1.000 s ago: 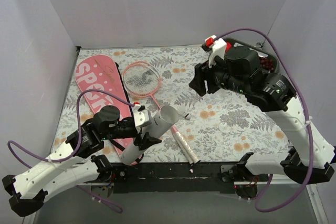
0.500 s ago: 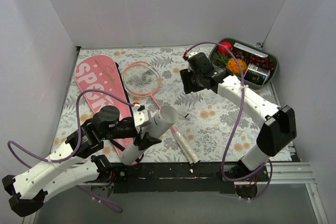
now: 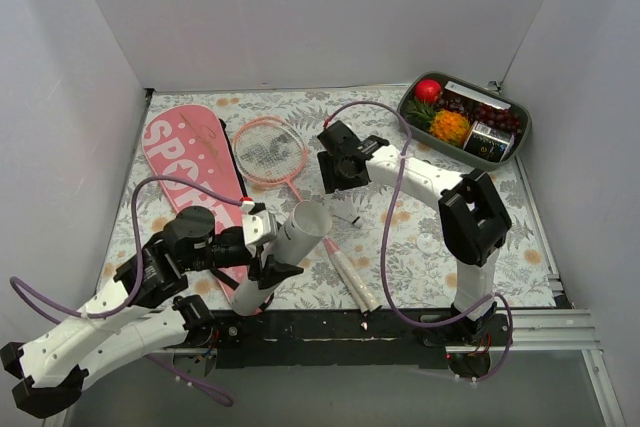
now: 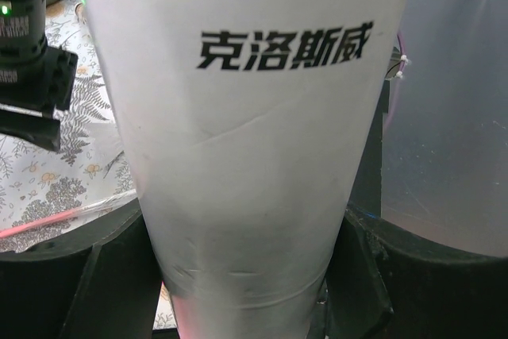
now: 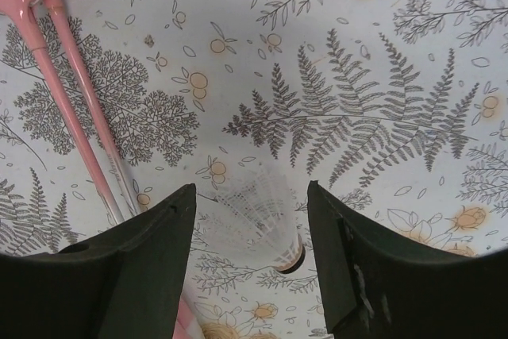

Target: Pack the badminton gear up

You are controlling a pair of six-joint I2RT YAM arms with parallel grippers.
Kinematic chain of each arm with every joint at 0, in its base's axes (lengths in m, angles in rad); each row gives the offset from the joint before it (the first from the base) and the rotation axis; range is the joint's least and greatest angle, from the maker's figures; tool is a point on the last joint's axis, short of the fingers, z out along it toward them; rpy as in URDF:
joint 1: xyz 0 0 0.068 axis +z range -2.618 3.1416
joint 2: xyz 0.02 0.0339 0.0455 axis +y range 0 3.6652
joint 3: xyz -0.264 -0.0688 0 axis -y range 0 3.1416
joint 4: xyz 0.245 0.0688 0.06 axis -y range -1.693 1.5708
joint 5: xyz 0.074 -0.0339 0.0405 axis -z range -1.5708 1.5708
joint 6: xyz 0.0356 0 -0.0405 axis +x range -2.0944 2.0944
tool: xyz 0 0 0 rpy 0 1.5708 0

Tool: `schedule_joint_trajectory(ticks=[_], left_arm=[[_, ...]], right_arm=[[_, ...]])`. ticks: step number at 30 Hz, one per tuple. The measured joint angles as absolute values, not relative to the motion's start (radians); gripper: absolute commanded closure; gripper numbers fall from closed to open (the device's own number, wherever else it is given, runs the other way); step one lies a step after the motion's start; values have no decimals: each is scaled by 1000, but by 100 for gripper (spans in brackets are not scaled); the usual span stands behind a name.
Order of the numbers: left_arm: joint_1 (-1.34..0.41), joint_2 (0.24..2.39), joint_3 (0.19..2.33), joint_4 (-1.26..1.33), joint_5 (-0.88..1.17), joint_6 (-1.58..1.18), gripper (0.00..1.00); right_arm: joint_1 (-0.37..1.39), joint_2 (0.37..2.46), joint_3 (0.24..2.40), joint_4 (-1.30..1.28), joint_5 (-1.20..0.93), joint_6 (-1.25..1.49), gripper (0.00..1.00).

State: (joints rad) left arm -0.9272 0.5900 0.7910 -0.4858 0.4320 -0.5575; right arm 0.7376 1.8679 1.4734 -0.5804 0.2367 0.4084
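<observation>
My left gripper (image 3: 268, 255) is shut on the long white tube (image 3: 290, 244) and holds it tilted, open end up, at the near left. In the left wrist view the tube (image 4: 246, 117) fills the space between the fingers (image 4: 79, 283). My right gripper (image 3: 338, 175) is open and hovers over the small white shuttlecock (image 3: 350, 219). In the right wrist view the shuttlecock (image 5: 258, 224) lies on the cloth between the spread fingers of the gripper (image 5: 250, 190), untouched. The pink racket (image 3: 270, 147) lies flat, its white handle (image 3: 352, 279) pointing to the near edge. The pink bag (image 3: 190, 162) lies to the left of it.
A grey tray (image 3: 512, 152) with colourful fruit stands at the far right corner. The floral cloth (image 3: 440, 227) covers the table. White walls close in the left, back and right. The racket's pink shaft (image 5: 79, 117) runs just left of my right gripper.
My right arm has swung from the far right, high up, down and left to above the shuttlecock. My left gripper has kept its hold on the tube and shifted slightly.
</observation>
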Motion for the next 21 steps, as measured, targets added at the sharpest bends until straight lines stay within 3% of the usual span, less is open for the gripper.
schedule_joint_trajectory(ticks=[21], left_arm=[[-954,468,778,-478,456,-566,88]], right_arm=[[854,2011,1589,-779,488,492,35]])
